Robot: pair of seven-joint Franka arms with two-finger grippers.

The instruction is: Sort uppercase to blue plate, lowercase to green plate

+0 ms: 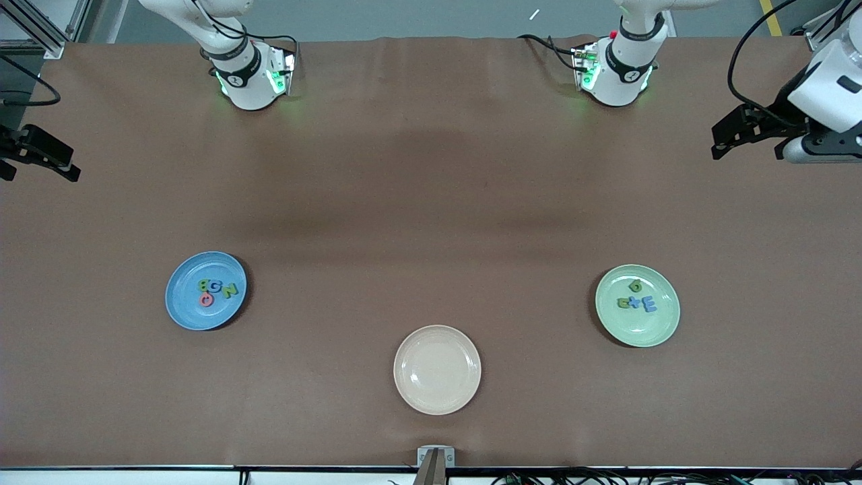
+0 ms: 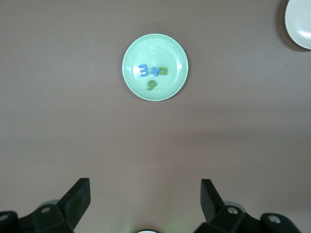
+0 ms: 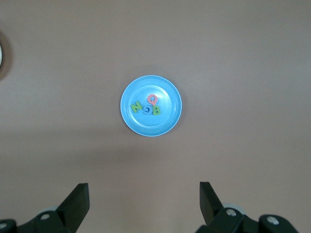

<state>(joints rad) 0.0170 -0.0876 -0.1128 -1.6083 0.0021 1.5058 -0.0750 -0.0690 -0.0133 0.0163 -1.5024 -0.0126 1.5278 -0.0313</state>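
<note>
The blue plate point(image 1: 185, 310) lies toward the right arm's end and holds the uppercase letters: green B point(image 1: 203, 285), blue G point(image 1: 214, 287), green N point(image 1: 230, 291) and coral Q point(image 1: 206, 300). It also shows in the right wrist view point(image 3: 167, 92). The green plate point(image 1: 656, 330) lies toward the left arm's end and holds lowercase letters: two green and two blue. It also shows in the left wrist view point(image 2: 172, 48). My left gripper point(image 1: 731, 135) point(image 2: 145, 191) and right gripper point(image 1: 40, 158) point(image 3: 144, 194) hang open and empty, high over the table's ends.
A cream plate point(image 1: 437, 369) with nothing in it lies between the two coloured plates, nearest the front camera. Its edge shows in the left wrist view point(image 2: 300, 22). Brown table cloth point(image 1: 431, 202) covers the whole table. Both arm bases stand along the edge farthest from the front camera.
</note>
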